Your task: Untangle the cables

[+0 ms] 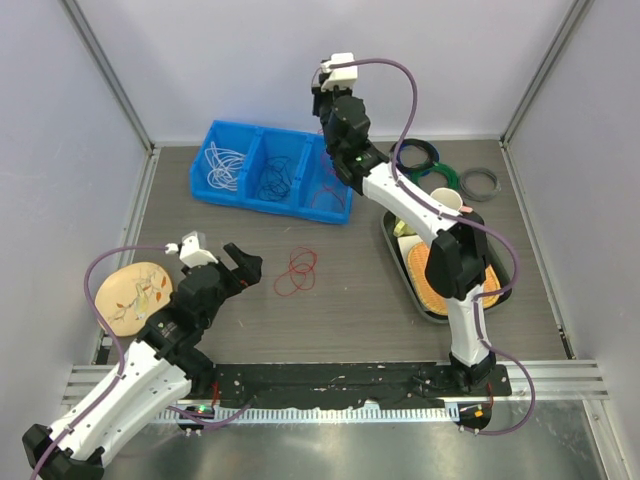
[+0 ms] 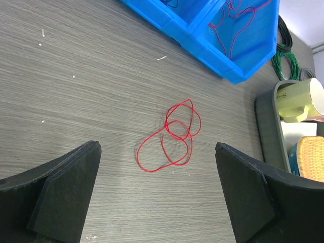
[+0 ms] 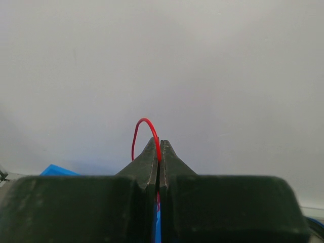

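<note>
Grey wood-grain counter [image 1: 350, 320] sits between pale walls, with both arms bolted at its near edge.

The right hand [image 3: 159, 147] is raised high toward the back wall, its fingers pressed together and pinching a thin red cable [image 3: 145, 120]. A short loop of the cable arches up from the tips. Where the rest of that strand runs cannot be told.

Below that hand is a blue bin [image 1: 255, 197] with three compartments. White cables [image 1: 222, 165] lie in the left one, dark blue cables [image 1: 275, 175] in the middle and red strands [image 1: 325, 185] in the right. Beyond the bin's right end lie a green coil [image 1: 415, 158] and a grey coil [image 1: 480, 183].

The left hand [image 2: 157, 146] hovers low over the counter with its dark fingers spread wide, holding nothing. Just ahead of it, between the fingers in the wrist view, a loose red cable [image 2: 174, 132] lies flat in a few overlapping loops. It is clear of the bin and touches nothing else.

To the right is a dark tray [image 1: 395, 250] carrying a pale green mug [image 2: 298, 98] and a woven orange basket [image 1: 432, 275]. The mug bears small lettering beginning with "S"; the rest is too small to read. Left of the left arm rests a round wooden plate [image 1: 130, 295] with a painted sprig pattern.
</note>
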You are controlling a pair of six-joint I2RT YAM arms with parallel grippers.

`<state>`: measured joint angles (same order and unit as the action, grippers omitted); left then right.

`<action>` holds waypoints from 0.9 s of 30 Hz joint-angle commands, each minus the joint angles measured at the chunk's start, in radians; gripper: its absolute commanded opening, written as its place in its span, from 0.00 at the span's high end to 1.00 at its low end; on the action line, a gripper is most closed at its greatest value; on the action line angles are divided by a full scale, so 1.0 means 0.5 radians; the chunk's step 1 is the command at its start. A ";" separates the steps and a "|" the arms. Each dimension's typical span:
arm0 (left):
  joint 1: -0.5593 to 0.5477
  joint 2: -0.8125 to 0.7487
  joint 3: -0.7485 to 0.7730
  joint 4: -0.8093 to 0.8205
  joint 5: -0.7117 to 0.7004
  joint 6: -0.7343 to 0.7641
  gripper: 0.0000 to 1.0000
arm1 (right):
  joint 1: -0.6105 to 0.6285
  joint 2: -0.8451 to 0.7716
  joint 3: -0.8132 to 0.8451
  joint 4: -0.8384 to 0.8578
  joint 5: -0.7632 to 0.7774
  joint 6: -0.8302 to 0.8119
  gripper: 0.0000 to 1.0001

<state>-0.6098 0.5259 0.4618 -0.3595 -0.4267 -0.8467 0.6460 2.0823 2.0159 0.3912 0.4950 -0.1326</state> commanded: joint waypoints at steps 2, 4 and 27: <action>0.008 0.007 0.055 0.050 -0.049 0.043 0.00 | -0.043 -0.014 -0.212 0.138 -0.023 0.145 0.99; 0.008 0.004 0.049 0.050 -0.049 0.043 0.00 | -0.059 0.011 -0.273 0.120 -0.020 0.194 0.99; 0.008 0.050 0.040 0.075 0.000 0.043 0.00 | -0.074 0.287 -0.559 -0.159 -0.045 0.532 0.98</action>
<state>-0.6098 0.5465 0.4618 -0.3565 -0.4255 -0.8326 0.6075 2.2051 1.6756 0.3573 0.4995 0.0990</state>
